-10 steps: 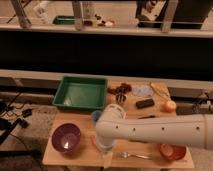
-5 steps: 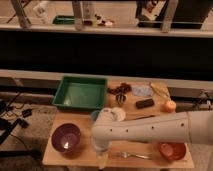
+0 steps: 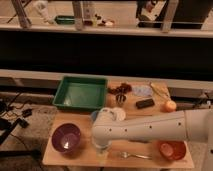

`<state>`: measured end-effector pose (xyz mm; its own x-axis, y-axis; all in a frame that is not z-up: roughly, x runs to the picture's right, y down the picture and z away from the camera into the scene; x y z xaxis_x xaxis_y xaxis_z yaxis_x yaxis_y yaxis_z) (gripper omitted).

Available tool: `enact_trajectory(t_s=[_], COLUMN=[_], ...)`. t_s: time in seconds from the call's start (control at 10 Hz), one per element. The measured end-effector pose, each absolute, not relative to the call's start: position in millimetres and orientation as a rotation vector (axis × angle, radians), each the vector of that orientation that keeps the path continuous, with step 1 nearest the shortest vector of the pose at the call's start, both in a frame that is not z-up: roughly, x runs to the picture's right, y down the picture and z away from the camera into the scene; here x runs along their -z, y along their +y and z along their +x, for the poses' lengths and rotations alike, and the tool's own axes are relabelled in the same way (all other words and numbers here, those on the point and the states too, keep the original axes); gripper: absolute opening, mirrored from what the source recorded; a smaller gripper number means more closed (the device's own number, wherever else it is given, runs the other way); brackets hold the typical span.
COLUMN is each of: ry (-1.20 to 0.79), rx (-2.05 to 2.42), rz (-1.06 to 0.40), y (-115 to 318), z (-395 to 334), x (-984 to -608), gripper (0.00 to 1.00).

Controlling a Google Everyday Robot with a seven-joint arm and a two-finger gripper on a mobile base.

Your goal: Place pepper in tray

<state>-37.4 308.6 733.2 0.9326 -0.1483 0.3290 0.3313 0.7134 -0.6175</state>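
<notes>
Camera view: wooden surface (image 3: pixel 84 125), long side running left to right, with rails and clutter behind it.

- White arm (image 3: pixel 150 130) enters from the right and lies low and nearly level across the near half of the surface. It bends at a rounded joint near centre, and the last link drops straight down.
- Tool (image 3: pixel 101 149) hangs at the near edge, just right of the purple bowl (image 3: pixel 66 138). Whether it is open or closed, or has hold of anything, cannot be told.
- Green tray (image 3: pixel 80 94) sits at the far left, nothing visible in it.
- Orange bowl (image 3: pixel 172 149) sits at the near right corner.
- Smaller items: a dark red cluster (image 3: pixel 120 90) right of the tray, a black block (image 3: pixel 145 103), a round orange fruit (image 3: pixel 170 105), and a fork (image 3: pixel 134 155) near the arm.
- Pepper (image 3: pixel 159 90), read with some doubt: a slim pale sliver at the far right, beyond the fruit. It is outside the tray and well apart from it.

Key relation: the pepper lies far and right of the tool, well apart, with the arm's own forearm between them. Its long axis runs from far-left to near-right. Judgement: the tool must rise, swing right and away, and turn to close across that axis. The carry then goes left past the cluster to the tray.
</notes>
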Motion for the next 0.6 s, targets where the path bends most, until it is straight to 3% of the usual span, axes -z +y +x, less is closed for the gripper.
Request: enact_trajectory(t_s=[0.6], ry=[-0.244], rx=[0.253], rz=[-0.733], y=[315.8], z=[-26.7], x=[-746.1], gripper=[0.8])
